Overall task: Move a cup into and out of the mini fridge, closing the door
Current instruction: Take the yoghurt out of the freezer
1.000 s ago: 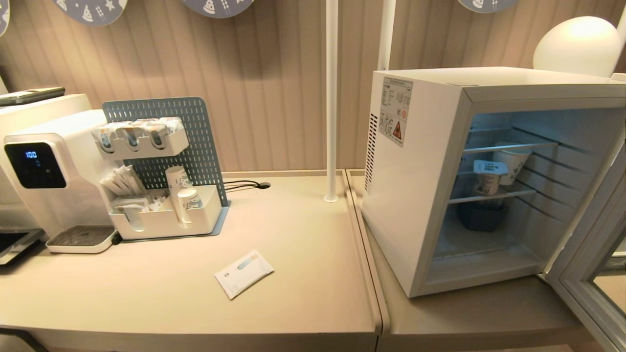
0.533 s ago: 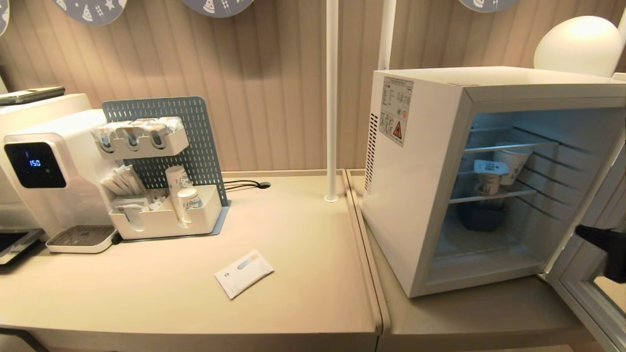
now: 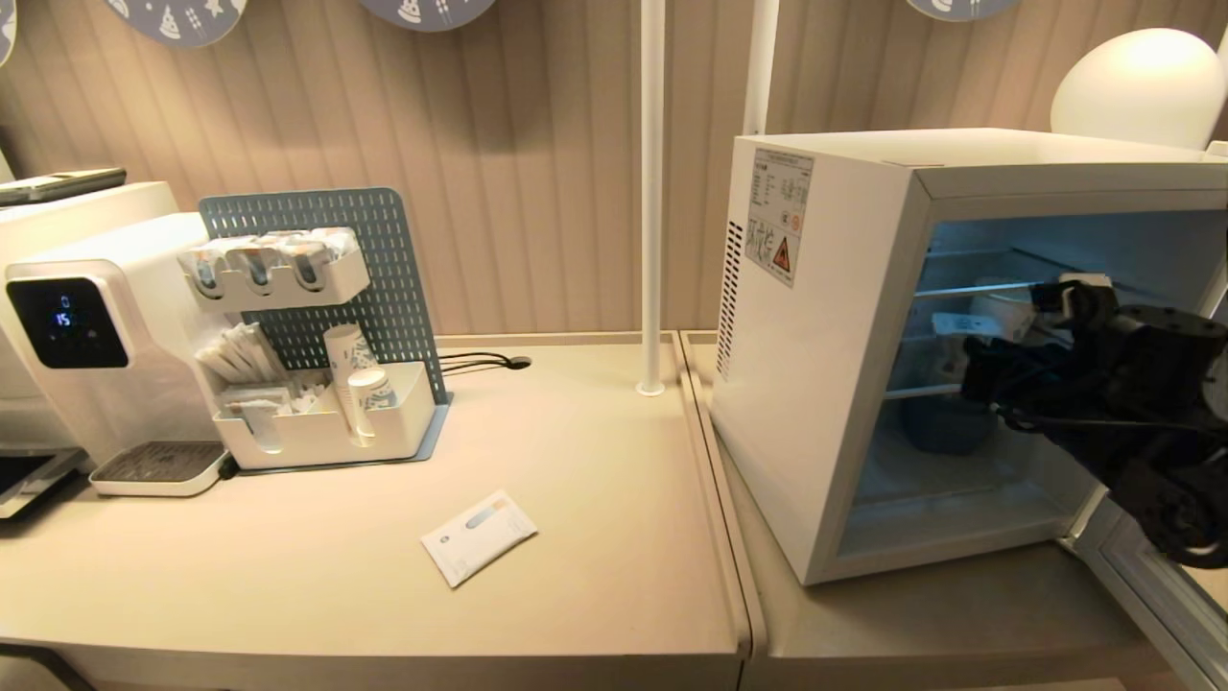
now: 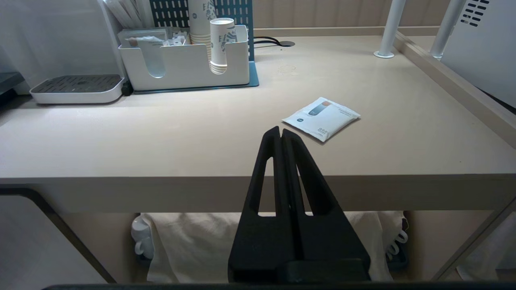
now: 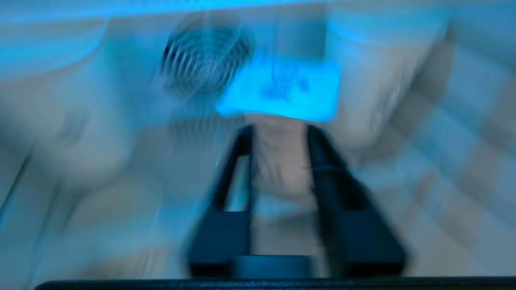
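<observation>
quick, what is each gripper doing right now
Left gripper: shut, empty, parked by the table edge.
Right gripper: open, fingers around the cup inside the mini fridge.

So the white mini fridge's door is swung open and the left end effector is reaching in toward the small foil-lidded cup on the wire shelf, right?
Not the left. The head view shows the right end effector reaching into the open white mini fridge toward the small foil-lidded cup.

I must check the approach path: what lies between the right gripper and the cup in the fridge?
In the right wrist view nothing shows between the right gripper and the cup; its open fingers frame the cup body.
</observation>
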Motion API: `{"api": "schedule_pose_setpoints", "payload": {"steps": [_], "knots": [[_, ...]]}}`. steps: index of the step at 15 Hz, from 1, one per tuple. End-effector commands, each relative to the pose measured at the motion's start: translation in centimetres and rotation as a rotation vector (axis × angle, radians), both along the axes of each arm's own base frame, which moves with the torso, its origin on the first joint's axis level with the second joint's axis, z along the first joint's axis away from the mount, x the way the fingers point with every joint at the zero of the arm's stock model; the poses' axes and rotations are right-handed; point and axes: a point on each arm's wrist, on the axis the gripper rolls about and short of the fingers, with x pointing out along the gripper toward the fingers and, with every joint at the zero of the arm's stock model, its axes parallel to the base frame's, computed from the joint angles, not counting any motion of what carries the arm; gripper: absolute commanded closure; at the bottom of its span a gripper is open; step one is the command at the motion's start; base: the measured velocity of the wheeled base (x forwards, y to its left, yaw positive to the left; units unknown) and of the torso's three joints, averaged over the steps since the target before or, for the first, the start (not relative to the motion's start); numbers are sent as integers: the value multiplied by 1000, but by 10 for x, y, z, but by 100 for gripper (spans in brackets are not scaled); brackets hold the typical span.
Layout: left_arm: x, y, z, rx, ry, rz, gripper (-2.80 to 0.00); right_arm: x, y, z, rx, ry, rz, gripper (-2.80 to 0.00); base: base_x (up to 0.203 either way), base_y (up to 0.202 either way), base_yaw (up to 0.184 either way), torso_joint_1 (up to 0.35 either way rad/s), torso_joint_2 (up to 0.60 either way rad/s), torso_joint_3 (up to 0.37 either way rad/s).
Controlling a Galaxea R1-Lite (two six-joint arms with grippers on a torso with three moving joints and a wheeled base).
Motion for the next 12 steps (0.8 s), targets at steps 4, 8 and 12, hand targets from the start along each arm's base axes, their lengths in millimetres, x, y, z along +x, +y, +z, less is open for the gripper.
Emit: {"api": "schedule_pose_setpoints", "payload": {"steps": [4,8,12], "knots": [[0,0,0,1,1,1,0,40,-6,-14,-12,27,-46,-280,0,0,0,0,0,0],[0,0,0,1,1,1,0,43,-8,-26,-12,51,-50,-280,0,0,0,0,0,0],[0,0,0,-2,1,2,0,57,-9,-29,-12,40,-48,-280,0,0,0,0,0,0]]}}
